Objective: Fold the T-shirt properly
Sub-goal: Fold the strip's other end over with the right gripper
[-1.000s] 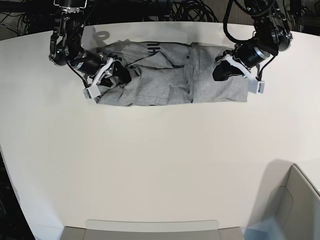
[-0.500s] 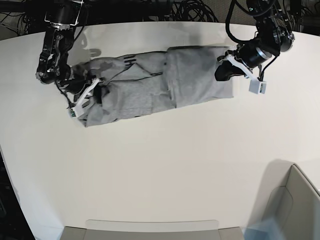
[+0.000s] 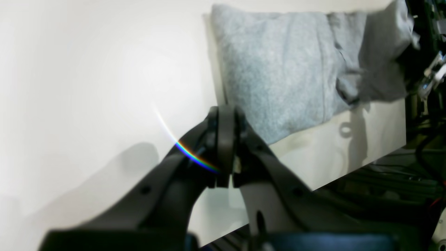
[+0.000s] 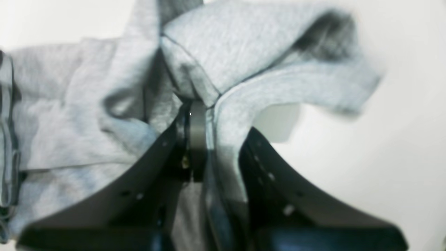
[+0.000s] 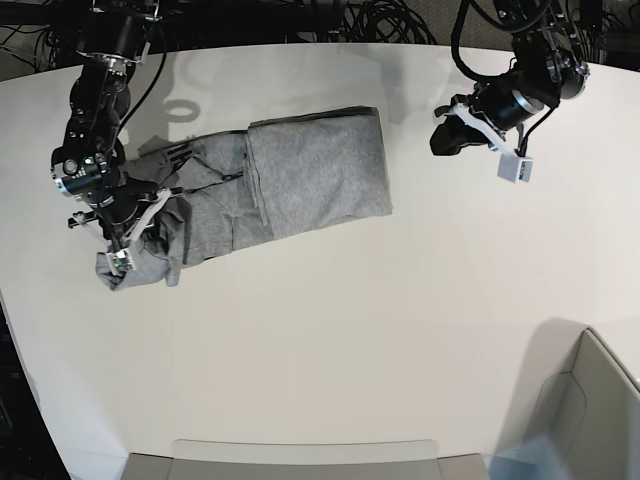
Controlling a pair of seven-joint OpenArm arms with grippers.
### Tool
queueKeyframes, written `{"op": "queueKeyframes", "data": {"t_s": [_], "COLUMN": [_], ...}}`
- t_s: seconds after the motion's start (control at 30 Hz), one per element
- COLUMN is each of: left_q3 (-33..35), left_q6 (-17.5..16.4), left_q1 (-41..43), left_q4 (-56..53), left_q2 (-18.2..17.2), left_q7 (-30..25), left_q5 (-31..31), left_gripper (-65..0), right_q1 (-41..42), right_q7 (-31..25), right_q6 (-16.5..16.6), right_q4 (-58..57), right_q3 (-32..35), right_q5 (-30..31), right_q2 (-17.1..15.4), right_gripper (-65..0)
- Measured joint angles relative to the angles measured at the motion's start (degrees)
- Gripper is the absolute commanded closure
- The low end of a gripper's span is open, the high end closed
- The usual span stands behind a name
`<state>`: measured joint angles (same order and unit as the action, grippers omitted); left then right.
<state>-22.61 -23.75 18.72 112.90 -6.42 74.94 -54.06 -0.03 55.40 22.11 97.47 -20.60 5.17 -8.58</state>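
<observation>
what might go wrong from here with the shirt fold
1. Only the right gripper is shut on the T-shirt, pinching bunched cloth at one end; further pulling may drag the folded part askew.
2. The left gripper is shut on nothing, clear of the shirt, so the far end has nothing pinning it.
3. The pinched end is held crumpled above the table and could land in a heap.

You've dragged the T-shirt [image 5: 300,180] toward the base view's left and nearer edge; it now lies slanted rather than straight across the far side. Your right gripper [image 4: 205,115] has closed on a bunched fold at that left end. Your left gripper [image 5: 445,135] has let go and now sits apart from the cloth.
</observation>
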Motion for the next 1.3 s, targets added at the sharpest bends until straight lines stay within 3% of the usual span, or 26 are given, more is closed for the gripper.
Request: {"op": "queueKeyframes", "data": {"t_s": [0.1, 0.23, 0.4, 0.67, 0.87, 1.07, 1.13, 1.3], "left_q3": [0.0, -0.3, -0.5, -7.3, -7.8, -7.8, -7.8, -7.5], "left_q6": [0.0, 0.0, 0.0, 0.0, 0.0, 0.0, 0.0, 0.0], "left_q1": [0.0, 1.3, 1.7, 2.6, 2.6, 2.6, 2.5, 2.6], "left_q4": [0.0, 0.0, 0.0, -0.1, -0.1, -0.1, -0.1, -0.1], "left_q2": [-2.3, -5.0, -5.2, -5.0, -5.0, -5.0, -5.0, -5.0], "left_q7": [0.0, -0.2, 0.0, 0.0, 0.0, 0.0, 0.0, 0.0], "left_q5": [0.0, 0.0, 0.0, 0.0, 0.0, 0.0, 0.0, 0.0], "left_gripper": [0.0, 0.0, 0.0, 0.0, 0.0, 0.0, 0.0, 0.0], "right_q1": [-0.6, -3.0, -4.6, -6.4, -6.3, -6.7, -6.9, -6.7], "right_q7": [3.0, 2.3, 2.7, 2.6, 2.5, 2.2, 2.2, 2.2], "right_q6": [-1.6, -2.3, -4.7, -12.0, -12.9, -13.0, -13.0, -12.9], "right_q4": [5.2, 11.0, 11.8, 9.4, 6.1, 6.4, 7.1, 10.7], "right_q3": [7.6, 18.0, 27.8, 40.9, 45.2, 49.9, 51.5, 53.8], "right_q5": [-7.2, -14.6, -22.6, -22.8, -23.0, -23.0, -22.6, -22.8], "right_q2": [4.1, 8.6, 10.2, 11.0, 10.8, 10.7, 10.7, 10.7], "right_gripper": [0.0, 0.0, 0.0, 0.0, 0.0, -26.6, -29.8, -29.8]}}
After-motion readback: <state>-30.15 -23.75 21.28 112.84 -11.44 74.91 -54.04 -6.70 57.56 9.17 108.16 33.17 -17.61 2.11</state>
